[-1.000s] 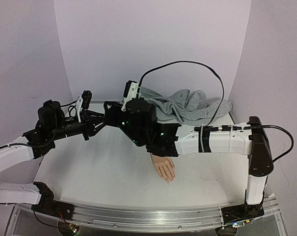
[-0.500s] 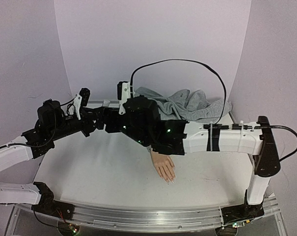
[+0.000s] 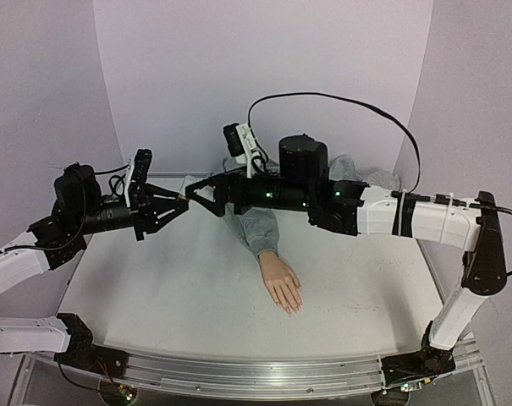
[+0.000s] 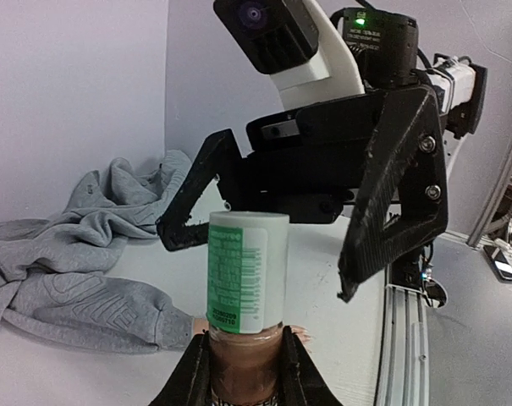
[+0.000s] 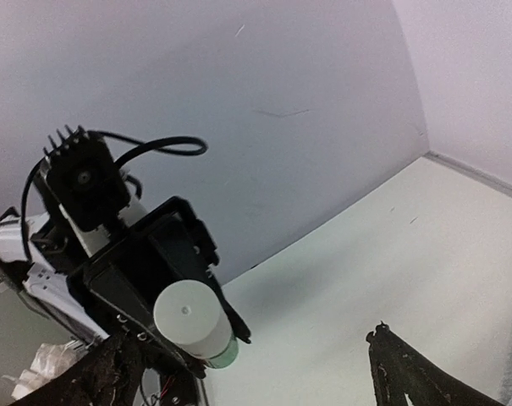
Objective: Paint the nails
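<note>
On the table point(image 3: 154, 288), a little near of centre in the top view, the hand point(image 3: 281, 283) lies palm down. Its long axis runs from 11 to 5 o'clock. The nails point(image 3: 293, 309) tip the fingers at the 5 o'clock end, pointing towards my bases. The grey sleeve point(image 3: 256, 227) leads off from the wrist at 11 o'clock and passes under my right arm.

Both my arms are held well above it. My left arm reaches in from 9 o'clock with the forearm about level. My left gripper point(image 3: 175, 203) is clamped on the brown body of a bottle point(image 4: 247, 296). The bottle's white cap point(image 5: 188, 320) (a green label runs down its side) points to 3 o'clock, straight at my right wrist.

My right arm is stretched out long from 3 o'clock. The jaws of my right gripper point(image 3: 198, 200) stand spread wide, holding nothing, with one finger showing to each side of the cap in the left wrist view. I cannot tell whether the tips reach past the cap or stop short of it.

A second ago my right arm was folded lower across the sleeve and hid the wrist. Now it is higher and straighter, and more of the sleeve is bare. The hand and nails have not moved, and my left gripper is in much the same place.
</note>
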### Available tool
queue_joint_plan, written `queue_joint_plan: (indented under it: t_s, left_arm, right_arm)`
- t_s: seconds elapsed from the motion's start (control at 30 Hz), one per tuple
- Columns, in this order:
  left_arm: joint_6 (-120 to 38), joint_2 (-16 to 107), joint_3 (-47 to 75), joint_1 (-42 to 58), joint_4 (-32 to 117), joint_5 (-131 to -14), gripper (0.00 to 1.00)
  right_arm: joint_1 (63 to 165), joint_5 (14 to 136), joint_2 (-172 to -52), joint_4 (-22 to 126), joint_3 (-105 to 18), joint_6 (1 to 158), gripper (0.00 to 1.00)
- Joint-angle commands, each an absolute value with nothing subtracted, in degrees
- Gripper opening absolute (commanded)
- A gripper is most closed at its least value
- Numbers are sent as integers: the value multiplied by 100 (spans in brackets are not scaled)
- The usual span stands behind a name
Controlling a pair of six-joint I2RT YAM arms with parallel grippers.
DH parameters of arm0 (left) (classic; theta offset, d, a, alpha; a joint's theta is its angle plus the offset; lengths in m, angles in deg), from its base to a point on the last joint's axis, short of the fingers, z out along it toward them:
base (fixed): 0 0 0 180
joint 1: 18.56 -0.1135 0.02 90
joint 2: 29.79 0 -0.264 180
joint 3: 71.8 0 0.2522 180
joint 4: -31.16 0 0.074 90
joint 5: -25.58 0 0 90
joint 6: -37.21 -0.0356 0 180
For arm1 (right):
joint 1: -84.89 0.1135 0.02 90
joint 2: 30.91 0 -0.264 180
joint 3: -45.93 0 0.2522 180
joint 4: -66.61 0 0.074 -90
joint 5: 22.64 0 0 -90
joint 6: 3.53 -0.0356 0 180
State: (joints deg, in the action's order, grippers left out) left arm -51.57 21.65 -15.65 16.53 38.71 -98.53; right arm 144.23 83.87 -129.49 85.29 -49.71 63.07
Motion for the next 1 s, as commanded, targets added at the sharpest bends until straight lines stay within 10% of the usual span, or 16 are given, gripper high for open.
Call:
queue_joint_plan:
  t_s: [0.0, 0.97]
  left_arm:
    - [-5462, 2206, -1337, 1633, 3754, -10657, 0]
    - [-4948, 2504, -1078, 1632, 3741, -10717, 0]
  right_arm:
    - [14511, 9461, -12823, 9460, -4891, 6421, 86]
    - [14531, 9710, -13290, 10419, -4828, 5797, 0]
